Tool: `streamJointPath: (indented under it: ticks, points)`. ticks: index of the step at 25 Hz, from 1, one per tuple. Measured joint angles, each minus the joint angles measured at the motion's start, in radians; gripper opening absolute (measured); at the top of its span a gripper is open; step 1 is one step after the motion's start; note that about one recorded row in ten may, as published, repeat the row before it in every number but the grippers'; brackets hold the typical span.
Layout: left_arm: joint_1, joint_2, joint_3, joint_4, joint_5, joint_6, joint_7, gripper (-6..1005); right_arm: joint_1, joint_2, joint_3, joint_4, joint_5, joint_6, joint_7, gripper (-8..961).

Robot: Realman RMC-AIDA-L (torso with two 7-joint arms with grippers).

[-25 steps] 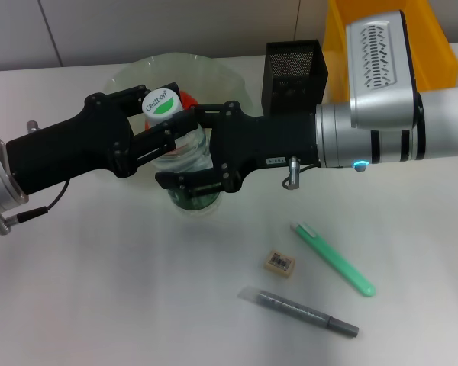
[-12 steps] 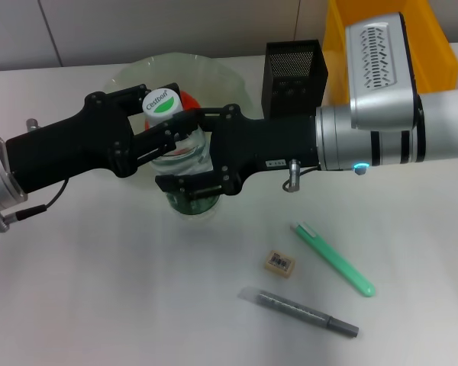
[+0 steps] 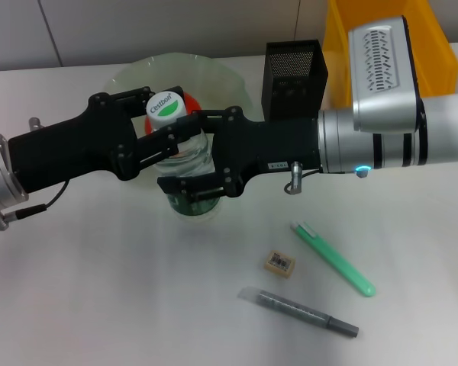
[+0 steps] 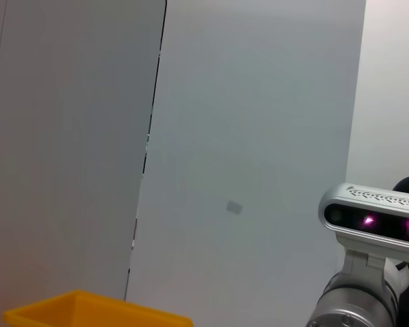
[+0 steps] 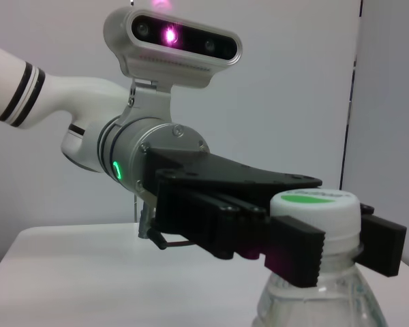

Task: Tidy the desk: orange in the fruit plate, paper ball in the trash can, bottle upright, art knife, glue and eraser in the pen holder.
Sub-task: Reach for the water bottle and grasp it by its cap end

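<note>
Bottle [image 3: 185,164] upright, neck clamped by left gripper [image 3: 166,122], body by right gripper [image 3: 185,160].

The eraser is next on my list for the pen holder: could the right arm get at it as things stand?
Probably not yet. The right tool is closed on the bottle, as is the left tool. The eraser itself lies bare on the desk between the green art knife and grey glue.

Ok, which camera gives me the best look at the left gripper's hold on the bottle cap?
The right wrist view: the left gripper clamps just under the bottle cap. The head view shows it from above, partly hidden. The left wrist view misses it.
</note>
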Motion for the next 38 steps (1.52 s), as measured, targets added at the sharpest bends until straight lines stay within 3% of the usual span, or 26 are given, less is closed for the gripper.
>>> streamJointPath:
  ticks: [38]
  points:
    - [-0.006,0.001,0.003,0.006,0.004,-0.024,-0.018,453,-0.023,0.0,0.0,-0.038,0.001,0.011,0.018,778]
